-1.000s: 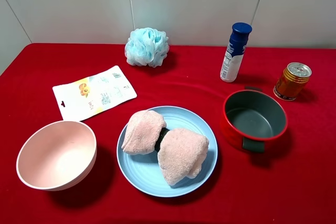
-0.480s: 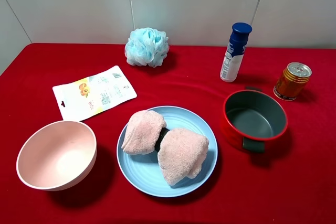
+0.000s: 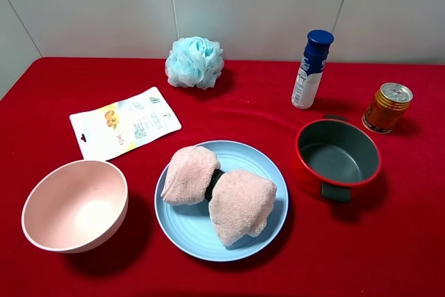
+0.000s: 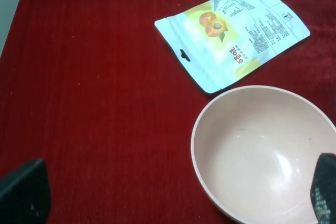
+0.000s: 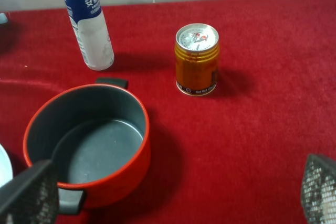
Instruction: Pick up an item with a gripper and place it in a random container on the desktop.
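Note:
The pale pink towel (image 3: pixel 221 192), cinched by a dark band, lies on the light blue plate (image 3: pixel 268 172) in the middle of the red desktop (image 3: pixel 55 88). No gripper shows in the exterior high view. In the left wrist view, my left gripper (image 4: pixel 173 195) is open, with one fingertip (image 4: pixel 23 192) over red cloth and the other (image 4: pixel 325 187) at the pink bowl's (image 4: pixel 262 150) edge. In the right wrist view, my right gripper (image 5: pixel 173 195) is open and empty, its fingertips (image 5: pixel 29 195) wide apart beside the red pot (image 5: pixel 89 140).
A pink bowl (image 3: pixel 75 204) stands at the front left, with a snack pouch (image 3: pixel 125 122) behind it. A blue mesh pouf (image 3: pixel 195 62) sits at the back. A blue-capped bottle (image 3: pixel 311 69), an orange can (image 3: pixel 386 107) and the red pot (image 3: pixel 337 158) stand at the right.

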You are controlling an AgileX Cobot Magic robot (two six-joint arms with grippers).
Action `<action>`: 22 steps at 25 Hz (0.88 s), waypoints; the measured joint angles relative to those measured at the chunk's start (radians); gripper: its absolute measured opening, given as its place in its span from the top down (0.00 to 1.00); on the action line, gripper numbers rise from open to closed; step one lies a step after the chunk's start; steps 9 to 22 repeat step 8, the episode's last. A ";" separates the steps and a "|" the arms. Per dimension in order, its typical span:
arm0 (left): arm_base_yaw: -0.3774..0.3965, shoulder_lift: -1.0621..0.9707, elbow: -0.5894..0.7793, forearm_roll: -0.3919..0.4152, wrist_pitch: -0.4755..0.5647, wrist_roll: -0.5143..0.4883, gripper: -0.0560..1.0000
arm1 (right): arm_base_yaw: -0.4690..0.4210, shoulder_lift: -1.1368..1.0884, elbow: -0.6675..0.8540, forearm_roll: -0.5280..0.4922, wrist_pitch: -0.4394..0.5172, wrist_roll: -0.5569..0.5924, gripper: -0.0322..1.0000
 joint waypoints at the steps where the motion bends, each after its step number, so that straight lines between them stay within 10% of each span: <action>1: 0.000 0.000 0.000 0.000 0.000 0.000 0.01 | 0.000 0.000 0.000 0.000 0.000 0.000 0.30; 22: 0.000 0.000 0.000 0.000 0.000 0.000 0.01 | 0.000 0.000 0.000 0.001 0.000 0.000 0.30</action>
